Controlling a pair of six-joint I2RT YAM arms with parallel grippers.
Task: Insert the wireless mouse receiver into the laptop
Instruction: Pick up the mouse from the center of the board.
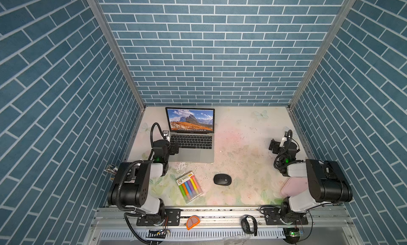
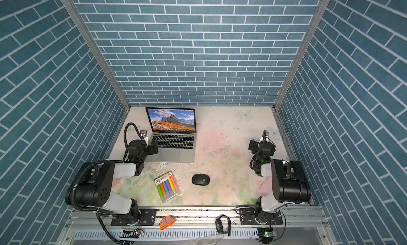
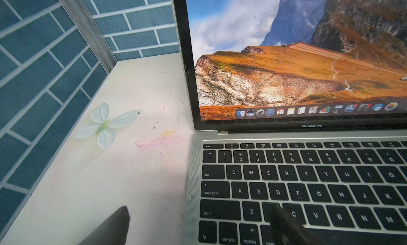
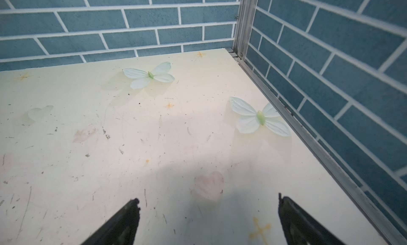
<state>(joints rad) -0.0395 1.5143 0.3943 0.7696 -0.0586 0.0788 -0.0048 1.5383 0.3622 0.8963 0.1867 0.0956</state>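
Nearest, the left gripper [image 3: 200, 208] straddles the laptop [image 3: 286, 177] at nine o'clock, spread, empty — right gripper [image 4: 208, 197] spread too. The wireless mouse receiver is unseen; presumably tiny, light, slippery — pinch its stub. From the laptop, the mouse [image 1: 222, 179] lies at five o'clock.

The laptop [image 3: 311, 126] carries "MacBook Pro" on the strip below its screen [image 3: 286, 56]. Its keys [image 3: 286, 173] read esc, tab, caps lock, shift, fn, control, option, the digits 1 to 0, and letters such as Q, W, E, R, T, Y. A calendar icon [image 3: 280, 111] on the screen shows 22. Print on the pen pack [image 1: 189, 186] is too small to read.
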